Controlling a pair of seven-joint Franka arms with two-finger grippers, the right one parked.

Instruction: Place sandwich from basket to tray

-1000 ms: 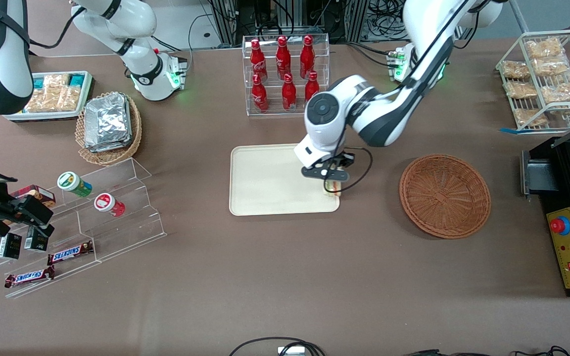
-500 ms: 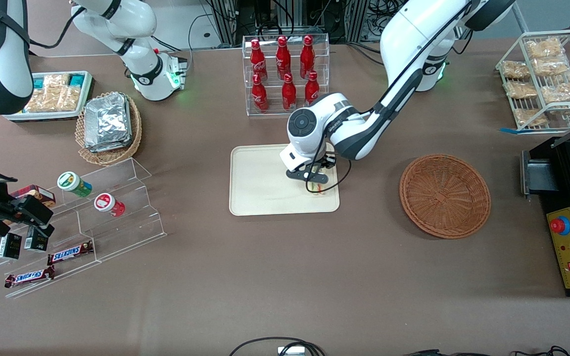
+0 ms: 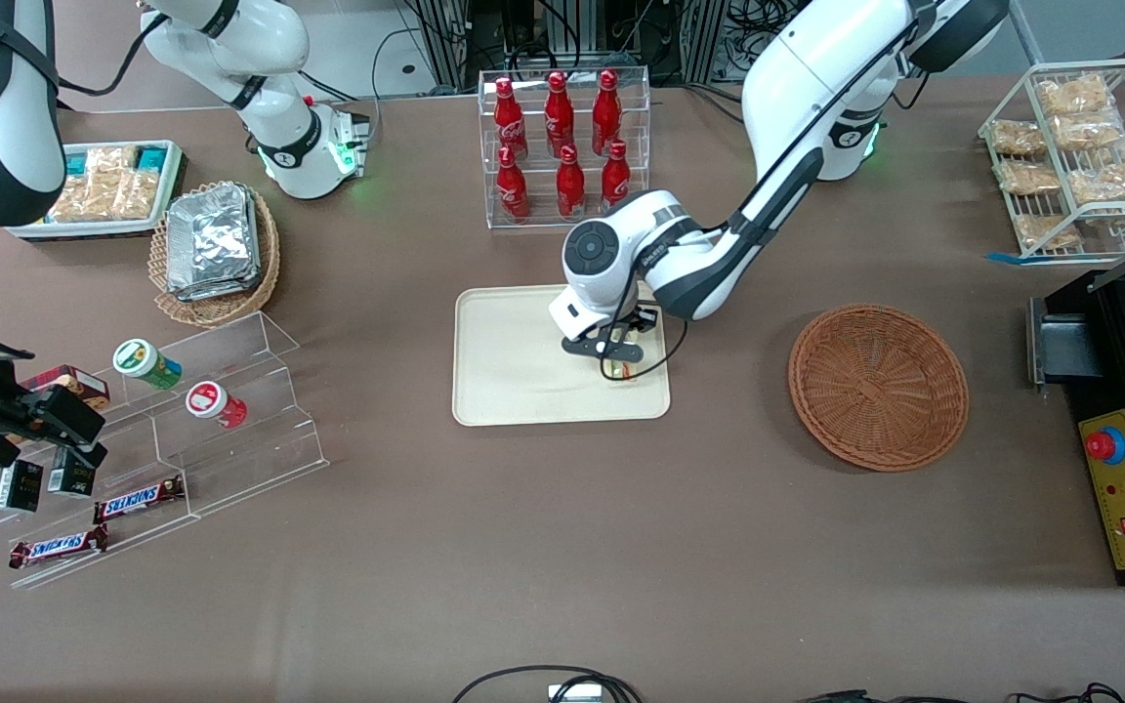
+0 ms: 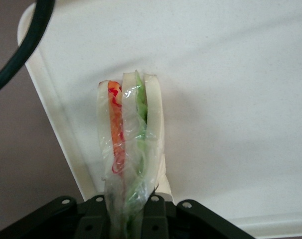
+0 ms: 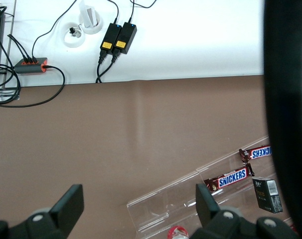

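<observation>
I count six red bottles in the clear rack, two wicker baskets, the reddish-brown basket and a tan one, and two Snickers bars. One tray carries one sandwich in my one end effector.

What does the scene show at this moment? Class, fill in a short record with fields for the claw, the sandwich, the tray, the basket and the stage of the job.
claw: left arm's claw over the tray, shut on the sandwich
sandwich: sandwich clear-wrapped, held on edge, above the tray near its rim
tray: tray cream, nothing lying flat on it yet
basket: basket holds nothing, toward the working arm's end of the table
stage: sandwich not yet released
</observation>
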